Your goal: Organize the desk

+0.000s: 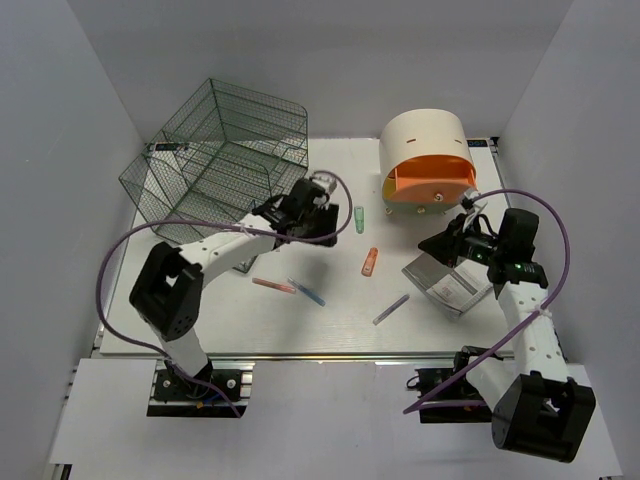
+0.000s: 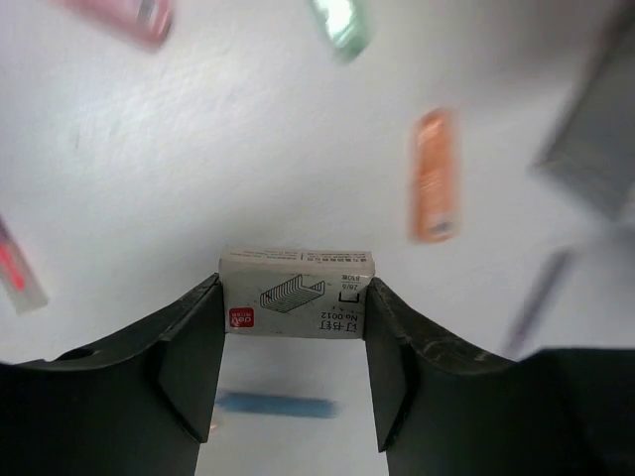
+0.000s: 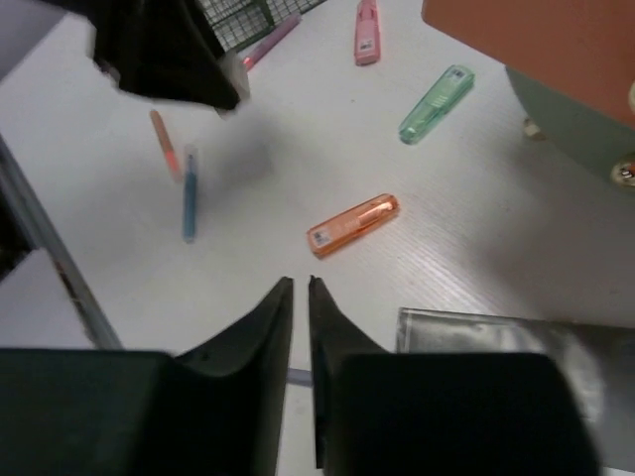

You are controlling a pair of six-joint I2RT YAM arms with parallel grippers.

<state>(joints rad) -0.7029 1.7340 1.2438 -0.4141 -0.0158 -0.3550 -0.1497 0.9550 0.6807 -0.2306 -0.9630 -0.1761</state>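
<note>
Your left gripper is clamped on a small staple box. Only the fingertips pinch it, across its short ends. It looks lifted off the table, the white top that spreads under both arms with its rail along the near edge. With so little of the fingers on the cardboard, a quick swing could let the box pivot or drop. It would land among the blue pen and the small orange stick below.

Your right gripper has its fingers almost together on nothing, well above the edge of the flat grey pouch. Press on like that and you will close on air rather than pick it up. The two arms are well apart, but crossing paths could knock them together.
</note>
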